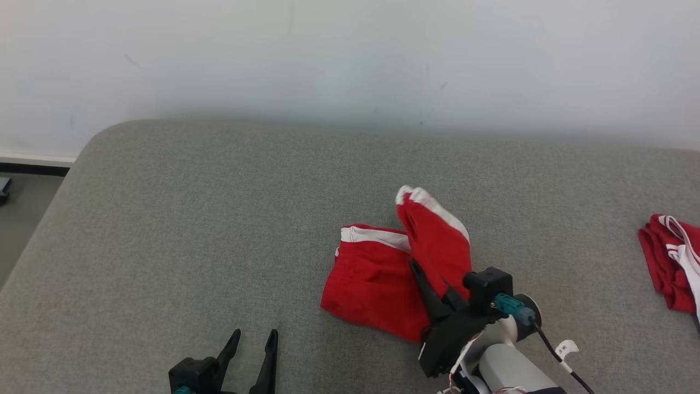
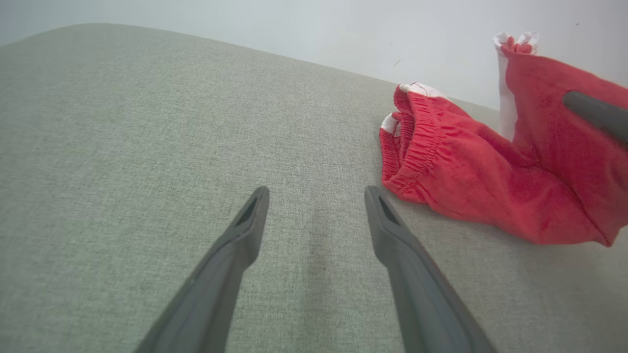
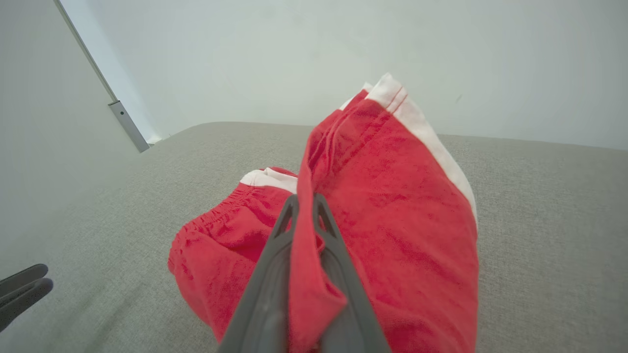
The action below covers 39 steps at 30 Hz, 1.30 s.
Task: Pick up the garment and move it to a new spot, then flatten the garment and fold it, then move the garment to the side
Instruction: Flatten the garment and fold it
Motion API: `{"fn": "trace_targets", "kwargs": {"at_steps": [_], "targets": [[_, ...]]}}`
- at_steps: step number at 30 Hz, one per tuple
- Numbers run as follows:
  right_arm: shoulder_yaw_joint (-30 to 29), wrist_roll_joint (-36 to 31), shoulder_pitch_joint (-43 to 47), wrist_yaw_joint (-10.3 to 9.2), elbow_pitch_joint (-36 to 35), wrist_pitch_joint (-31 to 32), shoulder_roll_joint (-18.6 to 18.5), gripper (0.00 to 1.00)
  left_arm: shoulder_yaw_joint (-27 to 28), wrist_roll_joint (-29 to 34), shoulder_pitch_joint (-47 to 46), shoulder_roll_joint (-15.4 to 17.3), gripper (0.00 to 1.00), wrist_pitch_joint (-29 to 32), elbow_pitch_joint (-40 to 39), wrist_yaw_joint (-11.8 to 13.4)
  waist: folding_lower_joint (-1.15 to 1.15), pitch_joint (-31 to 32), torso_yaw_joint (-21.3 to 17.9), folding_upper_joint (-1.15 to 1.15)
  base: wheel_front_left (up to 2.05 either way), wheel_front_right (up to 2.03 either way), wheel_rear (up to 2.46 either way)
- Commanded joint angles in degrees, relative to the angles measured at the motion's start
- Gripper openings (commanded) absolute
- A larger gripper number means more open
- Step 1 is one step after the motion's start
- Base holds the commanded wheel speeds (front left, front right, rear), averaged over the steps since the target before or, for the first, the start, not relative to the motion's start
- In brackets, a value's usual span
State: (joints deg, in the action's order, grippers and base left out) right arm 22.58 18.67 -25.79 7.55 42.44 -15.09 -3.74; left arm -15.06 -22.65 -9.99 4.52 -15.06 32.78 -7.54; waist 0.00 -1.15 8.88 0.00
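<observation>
The garment [image 1: 377, 279] is a pair of red shorts with white side stripes, lying mid-right on the grey padded surface [image 1: 219, 219]. My right gripper [image 1: 432, 282] is shut on a fold of it, and one leg stands lifted above the rest. In the right wrist view the red cloth [image 3: 392, 206] is pinched between the dark fingers [image 3: 274, 264]. My left gripper [image 1: 254, 342] hovers open at the lower left, with nothing between its fingers. The left wrist view shows the garment [image 2: 466, 171] to the right of that gripper [image 2: 316, 196], apart from it.
A second red and white garment [image 1: 670, 262] lies crumpled at the right edge of the surface. A pale wall [image 1: 350, 60] runs behind the surface. The surface's rounded corner and a strip of floor [image 1: 22, 213] are at the far left.
</observation>
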Motion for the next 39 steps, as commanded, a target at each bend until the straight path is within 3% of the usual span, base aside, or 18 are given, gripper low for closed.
{"fn": "trace_targets", "kwargs": {"at_steps": [1, 10, 11, 12, 13, 18, 22, 33, 39], "targets": [[1.37, 0.65, -0.90, -0.17, 0.67, -0.05, 0.52, 0.00, -0.14, 0.79, -0.47, 0.02, 1.00, -0.15, -0.18, 0.11, 0.00, -0.33, 0.93, 0.00, 0.00, 0.00, 0.00], [10.30, 6.75, -3.75, -0.17, 1.89, -0.05, 0.88, 0.00, -0.67, 1.38, -0.92, 0.24, 1.00, -0.14, -0.29, 0.11, 0.00, -0.64, 2.87, 0.00, 0.00, 0.00, 0.00], [11.06, 7.58, -3.79, -0.17, 1.72, -0.06, 0.90, 0.21, -0.67, 1.54, -0.93, 0.31, 1.00, -0.15, -0.35, 0.11, 0.00, -0.64, 2.89, 0.00, 0.00, 0.00, 0.00], [11.79, 8.35, -3.99, -0.17, 1.29, -0.06, 0.90, 0.49, -0.64, 1.67, -0.94, 0.31, 1.00, -0.14, -0.38, 0.11, 0.00, -0.63, 2.87, 0.00, 0.00, 0.00, 0.00], [12.18, 9.23, -4.09, -0.17, 0.82, -0.05, 0.89, 1.00, -0.57, 1.78, -0.96, 0.30, 1.00, -0.14, -0.41, 0.11, 0.00, -0.61, 2.81, 0.00, 0.00, 0.00, 0.00], [12.43, 11.37, -3.51, -0.17, -3.21, -0.05, 0.86, 1.00, 0.13, 2.24, -0.53, 0.35, 1.00, -0.15, -0.62, 0.11, 0.00, -0.32, 1.76, 0.00, 0.00, 0.00, 0.00], [9.02, 8.77, -2.01, -0.17, -4.04, -0.05, 0.81, 1.00, 1.17, 2.84, 0.14, 0.42, 1.00, -0.15, -0.79, 0.11, 0.00, 0.11, 0.67, 0.00, 0.00, 0.00, 0.00], [-15.09, -8.02, 8.36, -0.17, -8.09, -0.04, 0.88, 1.00, 6.97, 8.56, 2.33, 0.04, 1.00, -0.15, -3.92, 0.68, 0.00, 1.00, -4.02, 0.00, 0.00, 0.00, 0.00], [-22.68, -12.05, 13.83, -0.17, -10.73, -0.05, 0.90, 1.00, 9.75, 11.85, 4.16, -0.25, 1.00, -0.14, -6.03, 0.93, 0.00, 1.59, -6.22, 0.00, 0.00, 0.00, 0.00]]}}
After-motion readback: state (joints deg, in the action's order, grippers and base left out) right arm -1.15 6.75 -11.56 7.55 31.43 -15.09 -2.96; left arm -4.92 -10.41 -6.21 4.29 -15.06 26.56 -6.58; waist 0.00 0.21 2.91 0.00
